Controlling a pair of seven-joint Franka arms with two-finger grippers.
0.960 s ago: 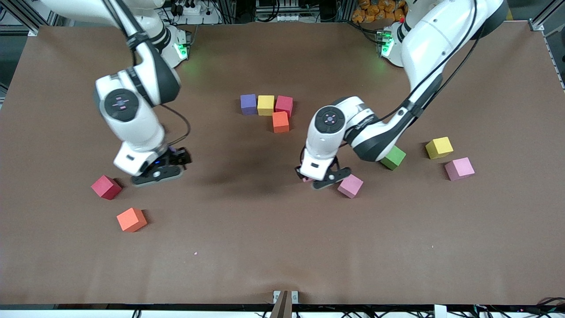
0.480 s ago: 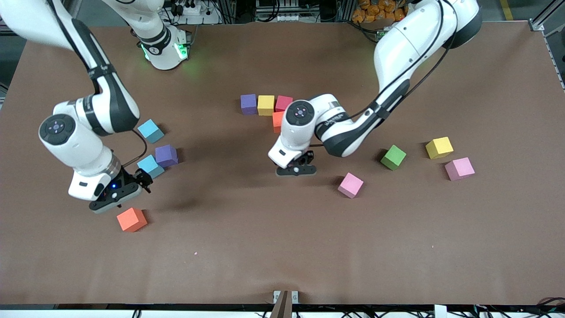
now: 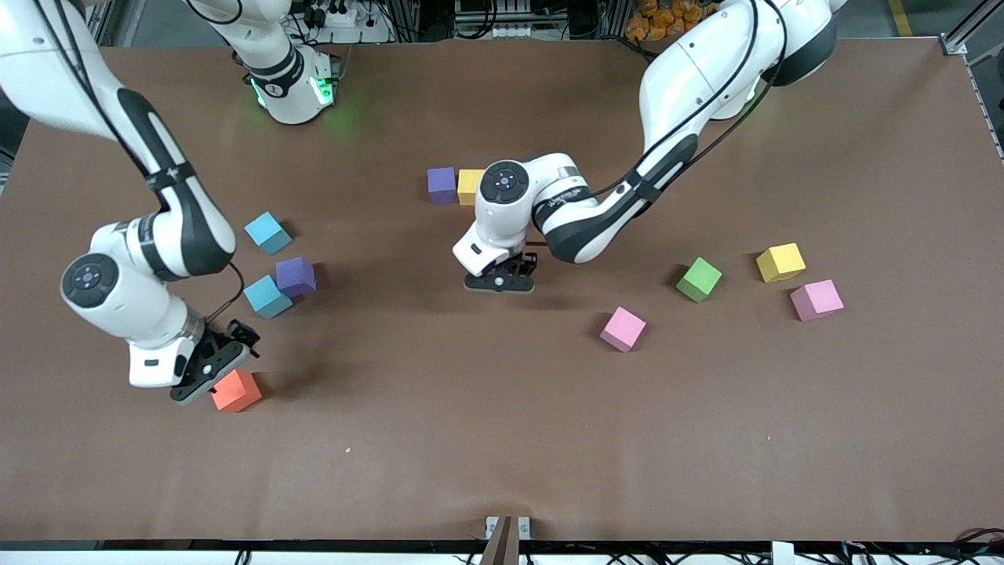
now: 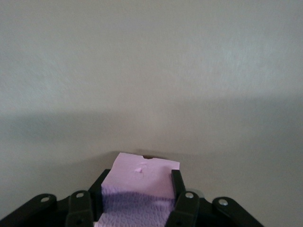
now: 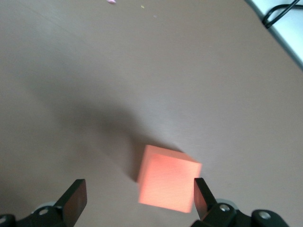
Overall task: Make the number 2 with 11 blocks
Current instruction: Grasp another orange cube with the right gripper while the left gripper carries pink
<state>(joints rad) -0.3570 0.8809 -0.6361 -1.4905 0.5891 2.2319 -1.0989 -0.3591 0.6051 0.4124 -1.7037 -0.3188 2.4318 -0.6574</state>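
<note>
The left pincer (image 3: 500,281), just left of the frame's centre, is clamped on a small pink foam cube (image 4: 142,189) and hangs over bare brown worktop (image 3: 502,439) below the started row at upper centre: a purple foam cube (image 3: 441,185) touching a yellow foam cube (image 3: 468,185), the rest of that row hidden by the arm. The right pincer (image 3: 213,369), at the lower left of the frame, stands spread wide just over an orange foam cube (image 5: 168,183), its fingers (image 5: 73,198) apart at either side without touching it. Above it lie two light blue cubes (image 3: 267,232) (image 3: 266,296) and a second purple cube (image 3: 296,276), that one touching the lower blue cube. At the right of the frame a loose pink cube (image 3: 623,329), a green cube (image 3: 699,279), another yellow cube (image 3: 780,262) and another pink cube (image 3: 816,300) lie apart from one another. The whole lower band of the worktop, down to its front edge, is open, as is the wide stretch between the two pincers.
</note>
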